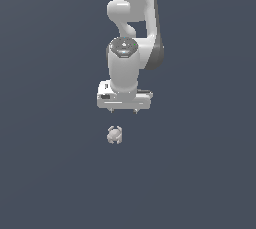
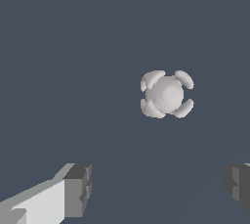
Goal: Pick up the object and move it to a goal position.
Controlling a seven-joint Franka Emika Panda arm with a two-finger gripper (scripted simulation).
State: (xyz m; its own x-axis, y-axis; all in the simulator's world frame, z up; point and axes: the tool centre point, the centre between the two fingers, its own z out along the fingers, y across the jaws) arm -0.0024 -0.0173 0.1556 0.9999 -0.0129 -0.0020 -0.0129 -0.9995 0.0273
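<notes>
The object [image 1: 115, 135] is a small pale grey ball with several little nubs around it, lying on the dark blue-grey floor. In the exterior view it sits just below the white gripper [image 1: 123, 111] and a little toward the exterior view's left of its middle, apart from it. The wrist view looks straight down on the object [image 2: 167, 94]. My gripper [image 2: 158, 189] is open there, its two dark fingertips [image 2: 78, 189] wide apart with nothing between them. The object lies outside the gap between them, untouched.
The white arm [image 1: 132, 18] rises behind the gripper toward the top of the exterior view. Around the ball there is only the flat dark floor [image 1: 50, 173].
</notes>
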